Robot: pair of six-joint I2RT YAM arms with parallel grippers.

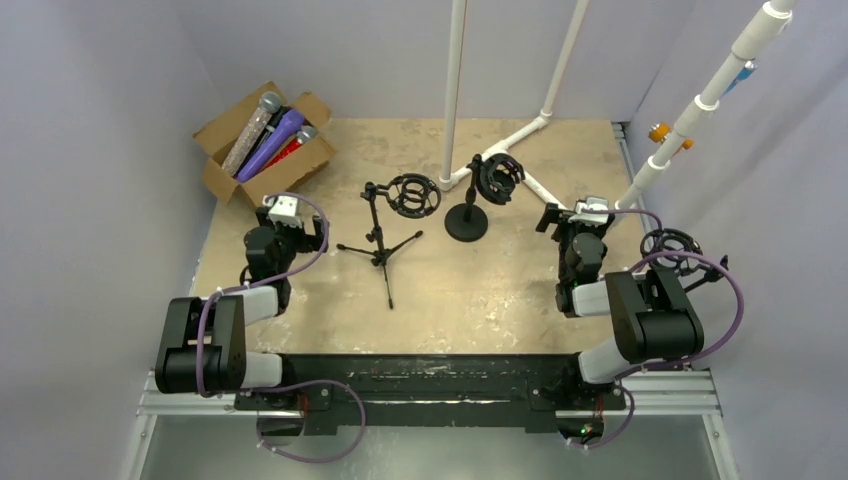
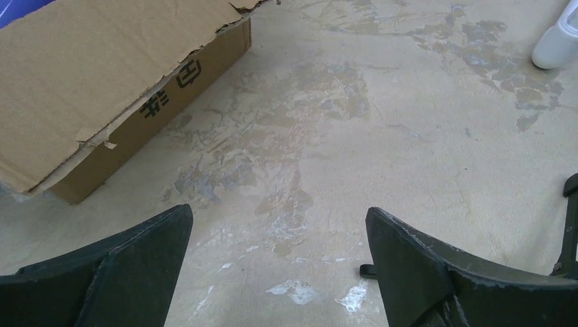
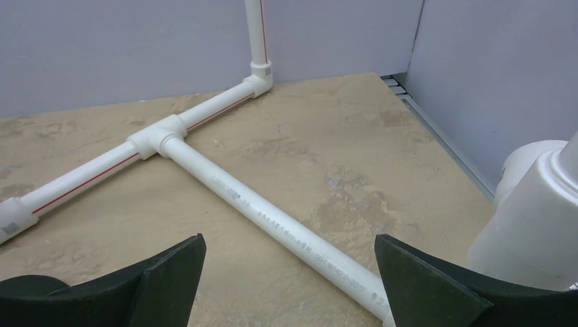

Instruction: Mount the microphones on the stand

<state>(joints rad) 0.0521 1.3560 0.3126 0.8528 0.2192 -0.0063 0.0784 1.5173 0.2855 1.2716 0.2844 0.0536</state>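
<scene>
Microphones (image 1: 265,140) lie in a cardboard box (image 1: 222,128) at the far left corner of the table (image 1: 500,290). Only the top view shows them all. Four can be seen: a silver microphone (image 1: 250,135), a black microphone, a purple microphone (image 1: 272,142) and a red microphone (image 1: 290,150). They lie side by side on a slant. Their long sides run from near-left to far-right. The silver one has its round head at the far-right end. The box is open, with its flaps spread out.

The left wrist view shows the box from the side, with a torn flap and black marks on its wall. It shows only a bit of the purple microphone inside. The left gripper (image 2: 279,218) hangs over bare table near the box. Its jaws are wide apart and hold nothing.

The right wrist view shows white pipes (image 3: 259,204) joined in a T shape, lying on the table. The right gripper (image 3: 290,245) is just above them, jaws wide apart, holding nothing.

The top view also shows a tripod stand (image 1: 380,245) and a round-base stand (image 1: 467,222) in the middle of the table, well apart from the box. Each stands upright with a black ring (image 1: 413,195) on top. Another black ring sits beside the right arm.
</scene>
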